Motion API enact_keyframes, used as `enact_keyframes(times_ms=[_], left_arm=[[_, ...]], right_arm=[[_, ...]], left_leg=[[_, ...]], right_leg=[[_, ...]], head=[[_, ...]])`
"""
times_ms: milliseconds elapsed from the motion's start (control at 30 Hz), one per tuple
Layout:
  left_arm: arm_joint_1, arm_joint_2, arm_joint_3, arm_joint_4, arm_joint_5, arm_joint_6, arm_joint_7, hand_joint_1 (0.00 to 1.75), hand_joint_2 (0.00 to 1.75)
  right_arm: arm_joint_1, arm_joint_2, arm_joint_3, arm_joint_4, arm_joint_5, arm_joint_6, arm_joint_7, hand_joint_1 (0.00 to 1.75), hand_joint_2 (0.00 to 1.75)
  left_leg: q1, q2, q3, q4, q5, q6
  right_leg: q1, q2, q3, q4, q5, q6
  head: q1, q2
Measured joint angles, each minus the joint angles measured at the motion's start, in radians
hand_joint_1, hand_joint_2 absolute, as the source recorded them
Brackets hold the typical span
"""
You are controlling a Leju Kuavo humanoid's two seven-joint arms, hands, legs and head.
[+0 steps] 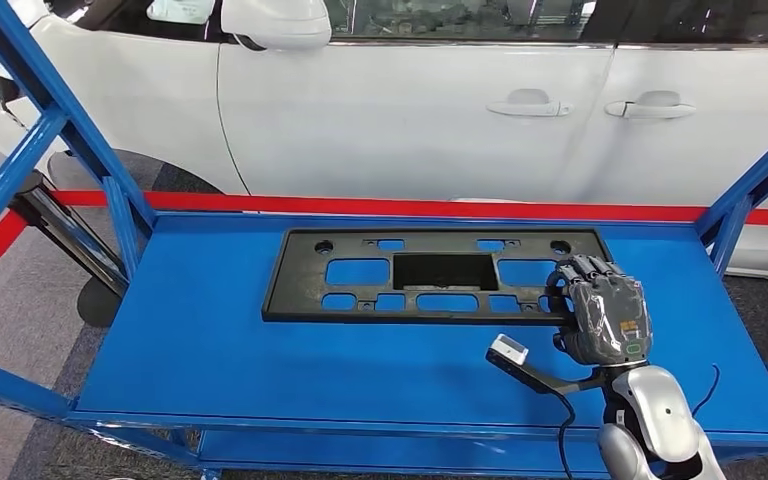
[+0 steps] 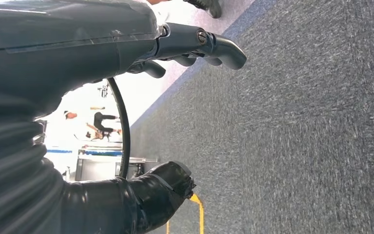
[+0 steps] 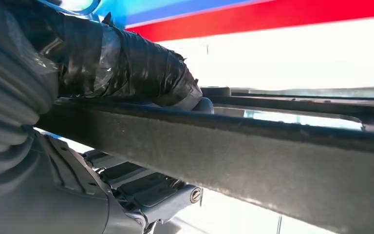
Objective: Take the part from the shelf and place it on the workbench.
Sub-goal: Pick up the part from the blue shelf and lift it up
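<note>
The part (image 1: 300,275) is a long flat black plastic plate with several cut-outs, lying flat on the blue shelf top (image 1: 210,350) toward its far side. My right hand (image 1: 608,310) is at the plate's right end, fingers curled over its near right corner. In the right wrist view the plate's edge (image 3: 253,151) runs between the taped thumb (image 3: 126,68) on one face and the grey fingers (image 3: 146,190) on the other, so the hand grips it. My left hand (image 2: 102,48) hangs over grey carpet, fingers apart, holding nothing.
A white car (image 1: 410,100) stands close behind the shelf, with a red barrier belt stretched above the floor before it. Blue frame posts rise at the left (image 1: 50,120) and right (image 1: 750,190) ends. The near half of the shelf top is bare blue.
</note>
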Motion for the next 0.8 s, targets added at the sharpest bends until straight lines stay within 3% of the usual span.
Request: enact_keyframes(times_ms=[67,133,200,233,267,300,367,433,500,567,700,733,767,800], left_arm=[[-0.001,-0.002,0.000,0.000,0.000,0.000,0.003,0.00,1.75],[-0.002,-0.003,0.000,0.000,0.000,0.000,0.005,0.00,1.75],[-0.001,-0.004,0.000,0.000,0.000,0.000,0.007,0.00,1.75],[-0.001,-0.004,0.000,0.000,0.000,0.000,0.008,0.00,1.75],[-0.001,-0.004,0.000,0.000,0.000,0.000,0.008,0.00,1.75],[-0.002,-0.005,0.000,0.000,0.000,0.000,0.009,0.00,1.75],[-0.002,-0.005,0.000,0.000,0.000,0.000,0.009,0.00,1.75],[-0.002,-0.005,0.000,0.000,0.000,0.000,0.009,0.00,1.75],[-0.003,-0.006,0.000,0.000,0.000,-0.001,0.009,0.00,1.75],[-0.004,-0.007,0.000,0.000,0.000,-0.001,0.010,0.00,1.75],[-0.005,-0.007,0.000,0.000,0.000,-0.001,0.011,0.00,1.75],[-0.005,-0.007,0.000,0.000,0.000,-0.001,0.012,0.00,1.75],[-0.005,-0.008,0.000,0.000,0.000,-0.001,0.013,0.00,1.75],[-0.006,-0.008,0.000,0.000,0.000,-0.001,0.014,0.00,1.75]], right_arm=[[0.007,0.000,-0.002,-0.023,0.007,-0.005,-0.001,1.75,1.75],[0.017,0.000,-0.003,-0.045,0.020,-0.005,-0.002,1.75,1.75],[0.031,0.000,-0.003,-0.064,0.039,-0.003,0.000,1.75,1.75],[0.037,0.000,-0.003,-0.071,0.046,-0.003,0.002,1.75,1.75],[0.041,0.000,-0.003,-0.077,0.051,-0.002,0.003,1.75,1.75],[0.044,0.000,-0.003,-0.082,0.054,-0.002,0.003,1.75,1.75],[0.047,0.000,-0.003,-0.091,0.055,-0.001,0.005,1.75,1.75],[0.051,0.000,-0.003,-0.099,0.056,-0.001,0.008,1.75,1.75],[0.053,0.001,-0.003,-0.106,0.056,0.000,0.010,1.75,1.75],[0.053,0.001,-0.003,-0.113,0.055,0.001,0.012,1.75,1.75],[0.055,0.004,-0.003,-0.131,0.041,0.016,0.014,1.75,1.75],[0.056,0.005,-0.003,-0.134,0.037,0.022,0.015,1.75,1.75],[0.057,0.006,-0.003,-0.137,0.034,0.028,0.015,1.75,1.75],[0.058,0.007,-0.003,-0.141,0.032,0.032,0.015,1.75,1.75]], left_leg=[[0.006,0.004,0.002,-0.020,0.019,0.010],[0.009,0.007,-0.001,-0.025,0.027,0.016],[0.010,0.008,-0.008,-0.021,0.028,0.016],[0.011,0.008,-0.011,-0.017,0.027,0.015],[0.014,0.007,-0.014,-0.010,0.025,0.012],[0.017,0.006,-0.017,-0.003,0.022,0.007],[0.022,0.005,-0.027,0.014,0.014,-0.009],[0.021,0.003,-0.036,0.027,0.010,-0.024],[0.022,0.003,-0.042,0.034,0.010,-0.036],[0.026,0.003,-0.057,0.061,-0.017,-0.041],[0.019,0.002,-0.144,0.284,-0.153,-0.034],[0.015,0.002,-0.151,0.314,-0.159,-0.030],[0.011,0.001,-0.139,0.306,-0.146,-0.022],[0.005,0.001,-0.109,0.260,-0.119,-0.013]], right_leg=[[0.000,0.000,-0.016,0.037,-0.037,0.009],[-0.006,-0.001,-0.060,0.148,-0.107,0.018],[-0.016,-0.001,-0.098,0.252,-0.143,0.028],[-0.021,-0.002,-0.097,0.259,-0.134,0.033],[-0.027,-0.003,-0.079,0.229,-0.108,0.038],[-0.033,-0.005,-0.048,0.171,-0.074,0.043],[-0.034,-0.005,0.011,0.060,-0.040,0.046],[-0.027,-0.002,0.024,0.030,-0.045,0.035],[-0.023,0.000,0.014,0.031,-0.040,0.017],[-0.021,-0.001,0.005,0.027,-0.032,-0.003],[-0.005,-0.004,-0.025,0.025,-0.010,-0.032],[0.001,-0.005,-0.033,0.026,-0.004,-0.035],[0.007,-0.005,-0.041,0.026,0.002,-0.037],[0.012,-0.004,-0.048,0.027,0.009,-0.038]], head=[[0.000,0.000],[0.001,0.000],[0.001,0.000],[0.001,0.000],[0.001,0.000],[0.001,0.000],[0.001,0.000],[0.001,0.000],[0.001,0.000],[0.001,0.000],[0.001,0.000],[0.001,0.000],[0.001,0.000],[0.001,0.000]])
